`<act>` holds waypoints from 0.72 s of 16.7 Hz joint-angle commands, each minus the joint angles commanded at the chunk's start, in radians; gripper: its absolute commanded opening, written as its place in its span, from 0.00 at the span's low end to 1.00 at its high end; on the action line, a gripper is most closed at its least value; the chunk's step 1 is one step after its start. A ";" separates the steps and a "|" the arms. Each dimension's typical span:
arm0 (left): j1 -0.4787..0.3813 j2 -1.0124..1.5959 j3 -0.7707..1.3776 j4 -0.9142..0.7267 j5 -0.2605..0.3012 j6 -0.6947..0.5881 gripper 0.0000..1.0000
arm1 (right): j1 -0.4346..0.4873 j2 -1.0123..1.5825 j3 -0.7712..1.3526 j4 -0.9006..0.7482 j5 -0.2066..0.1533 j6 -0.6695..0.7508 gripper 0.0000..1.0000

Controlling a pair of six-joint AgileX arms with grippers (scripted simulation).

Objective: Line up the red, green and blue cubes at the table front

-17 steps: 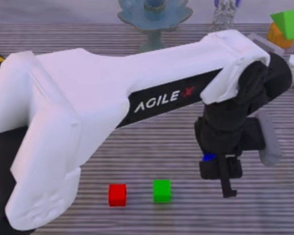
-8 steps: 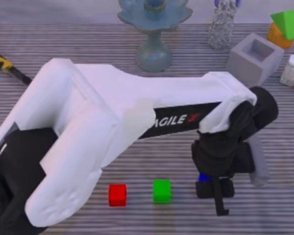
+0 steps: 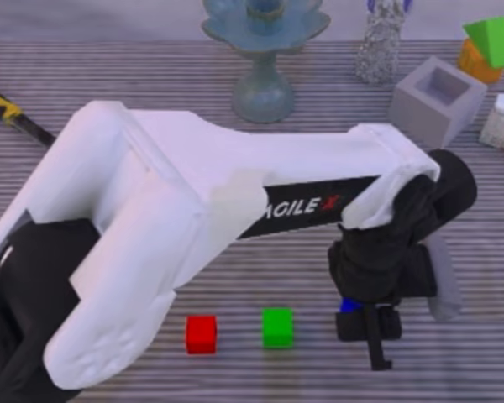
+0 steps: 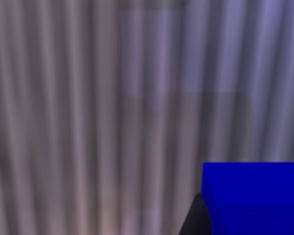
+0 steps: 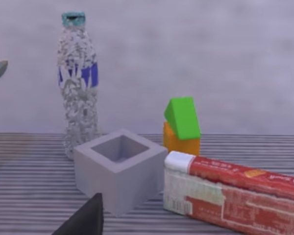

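A: OK, top view: our left gripper (image 3: 368, 323) sits low at the table (image 3: 454, 369) front, right of the green cube (image 3: 277, 327) and red cube (image 3: 201, 333). Blue cube (image 3: 349, 305) just peeks out beneath it.

B: Jaws?

A: Left wrist view shows the blue cube (image 4: 255, 198) against a finger, so we judge them clamped on it.

B: Right arm?

A: Out of the top view; its wrist view shows the grey box (image 5: 118, 168) among other things. We can't tell its jaws.

B: Risk?

A: Releasing skewed could leave blue out of line.

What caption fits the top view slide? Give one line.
Left gripper lowers blue cube beside green cube and red cube.
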 joint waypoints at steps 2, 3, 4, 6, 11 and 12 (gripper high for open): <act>0.000 0.000 0.000 0.000 0.000 0.000 0.53 | 0.000 0.000 0.000 0.000 0.000 0.000 1.00; 0.000 0.000 0.000 0.000 0.000 0.000 0.60 | 0.000 0.000 0.000 0.000 0.000 0.000 1.00; 0.000 0.000 0.000 0.000 0.000 0.000 0.68 | 0.000 0.000 0.000 0.000 0.000 0.000 1.00; 0.000 0.000 0.000 0.000 0.000 0.000 0.83 | 0.000 0.000 0.000 0.000 0.000 0.000 1.00; 0.000 0.000 0.000 0.000 0.000 0.000 1.00 | 0.000 0.000 0.000 0.000 0.000 0.000 1.00; 0.000 0.000 0.000 0.000 0.000 0.000 1.00 | 0.000 0.000 0.000 0.000 0.000 0.000 1.00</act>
